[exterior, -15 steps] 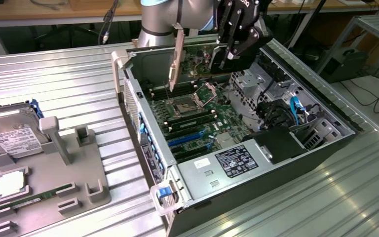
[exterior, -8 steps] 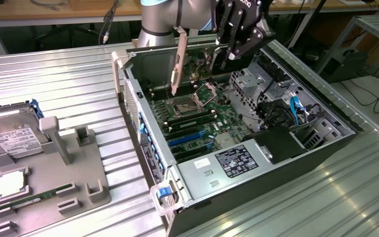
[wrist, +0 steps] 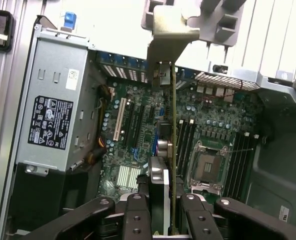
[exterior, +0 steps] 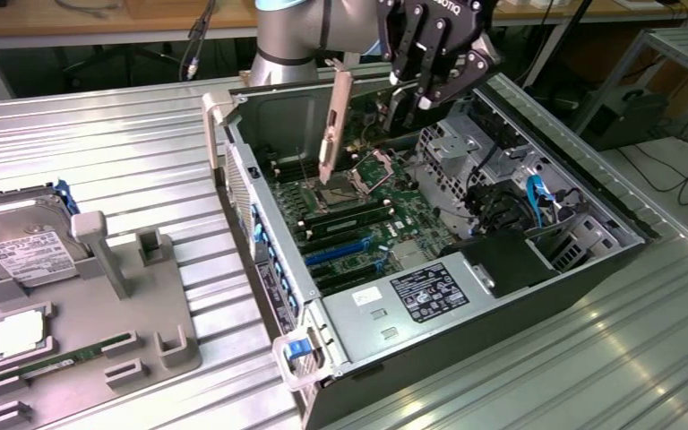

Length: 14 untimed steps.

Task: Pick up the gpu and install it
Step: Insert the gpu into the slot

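My gripper [exterior: 416,97] is shut on the gpu [exterior: 340,107], a thin dark card with a silvery end bracket. It holds the card on edge in the air over the open computer case [exterior: 266,269]. In the wrist view the gpu [wrist: 173,145] runs edge-on from between the black fingers [wrist: 135,217] out to its bracket [wrist: 170,37]. Under it lies the green motherboard [wrist: 138,125], with the card above the area between the expansion slots [wrist: 133,120] and the CPU socket [wrist: 208,167]. The card hangs apart from the board.
A silver power supply [exterior: 440,291] with a black label fills the near end of the case. Drive cages and blue cables [exterior: 536,202] sit on the exterior view's right. On the exterior view's left, a grey fixture [exterior: 141,313] holds a hard drive [exterior: 21,246], a processor [exterior: 15,333] and a green memory stick [exterior: 69,358].
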Tool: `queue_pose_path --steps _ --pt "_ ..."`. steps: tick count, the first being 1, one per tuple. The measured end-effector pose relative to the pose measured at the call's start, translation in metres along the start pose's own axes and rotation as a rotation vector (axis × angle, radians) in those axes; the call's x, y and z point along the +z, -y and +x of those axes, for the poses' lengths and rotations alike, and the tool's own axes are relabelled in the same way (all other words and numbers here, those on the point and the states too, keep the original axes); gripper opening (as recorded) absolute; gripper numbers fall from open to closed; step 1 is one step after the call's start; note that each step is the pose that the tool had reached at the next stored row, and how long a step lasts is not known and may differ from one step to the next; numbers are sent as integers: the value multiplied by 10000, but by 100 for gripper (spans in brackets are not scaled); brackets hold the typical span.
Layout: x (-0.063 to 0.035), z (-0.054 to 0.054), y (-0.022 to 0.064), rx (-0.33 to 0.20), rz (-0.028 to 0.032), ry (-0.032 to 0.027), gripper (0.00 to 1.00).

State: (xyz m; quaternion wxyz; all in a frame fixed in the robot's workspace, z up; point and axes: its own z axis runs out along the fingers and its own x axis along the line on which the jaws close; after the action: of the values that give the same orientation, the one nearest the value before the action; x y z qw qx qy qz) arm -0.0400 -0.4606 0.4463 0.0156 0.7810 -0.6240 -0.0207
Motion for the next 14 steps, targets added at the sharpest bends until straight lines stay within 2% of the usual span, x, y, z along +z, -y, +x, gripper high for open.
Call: queue_pose_path --steps 2,5,14 --pt "1 2 0 -232 20 -18 28" --pt "2 0 0 -201 29 -16 28" --pt "23 0 1 1339 48 58 28"
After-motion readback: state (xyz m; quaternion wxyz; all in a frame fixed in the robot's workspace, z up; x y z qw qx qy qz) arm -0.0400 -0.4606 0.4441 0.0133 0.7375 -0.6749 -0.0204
